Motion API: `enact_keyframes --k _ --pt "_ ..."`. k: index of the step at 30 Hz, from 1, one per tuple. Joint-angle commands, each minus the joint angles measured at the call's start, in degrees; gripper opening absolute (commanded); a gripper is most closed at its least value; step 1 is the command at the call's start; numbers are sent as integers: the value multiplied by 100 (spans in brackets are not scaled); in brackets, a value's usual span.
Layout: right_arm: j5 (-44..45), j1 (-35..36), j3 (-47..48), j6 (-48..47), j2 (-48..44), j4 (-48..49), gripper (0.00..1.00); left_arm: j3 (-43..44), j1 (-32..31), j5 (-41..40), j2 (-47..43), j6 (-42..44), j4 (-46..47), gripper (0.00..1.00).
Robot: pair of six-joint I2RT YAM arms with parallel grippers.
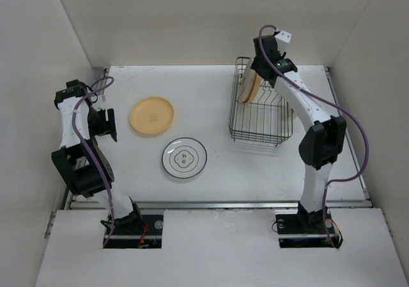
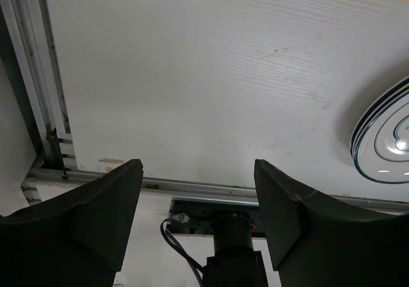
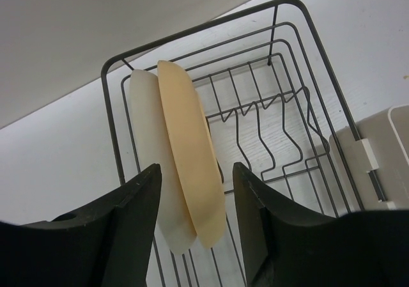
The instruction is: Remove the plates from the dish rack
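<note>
The dark wire dish rack [image 1: 231, 114] stands at the back right of the table. A cream plate [image 3: 144, 140] and a yellow-orange plate [image 3: 188, 159] stand on edge together at its far end, also seen from above [image 1: 250, 85]. My right gripper [image 3: 195, 172] is open and hovers over these two plates, one finger on each side and not touching them; it also shows in the top view [image 1: 257, 75]. A yellow-orange plate [image 1: 151, 116] and a white plate with a dark rim ring [image 1: 184, 157] lie flat on the table. My left gripper [image 1: 110, 124] is open and empty at the left.
The rack's cream cup holder [image 3: 377, 159] sits on its right side. In the left wrist view, the open left gripper [image 2: 197, 165] hangs above bare table near the front rail [image 2: 192, 188], with the white plate [image 2: 386, 146] at the right edge.
</note>
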Motion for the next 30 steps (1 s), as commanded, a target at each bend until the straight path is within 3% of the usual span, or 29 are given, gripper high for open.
enact_keyframes --k 1,14,15,18,19,21,30 --pt "-40 -52 45 -46 141 119 53 -37 -18 -50 -226 37 -110 68" --pt "13 -104 203 -46 817 14 52 -37 -18 -103 -226 37 -162 68" --pt "13 -105 203 -46 896 -47 50 -37 -18 -103 -226 37 -162 68" --pt "65 -105 343 -46 949 -189 23 -37 -18 -103 -226 37 -162 68" --pt "117 -105 343 -46 871 -241 9 -37 -18 -103 -226 37 -162 68" --pt "458 -105 343 -99 635 -241 1 -37 -18 -103 -226 37 -162 68" --pt "2305 335 836 -1925 -105 531 0 77 -18 -103 -226 37 -215 68"
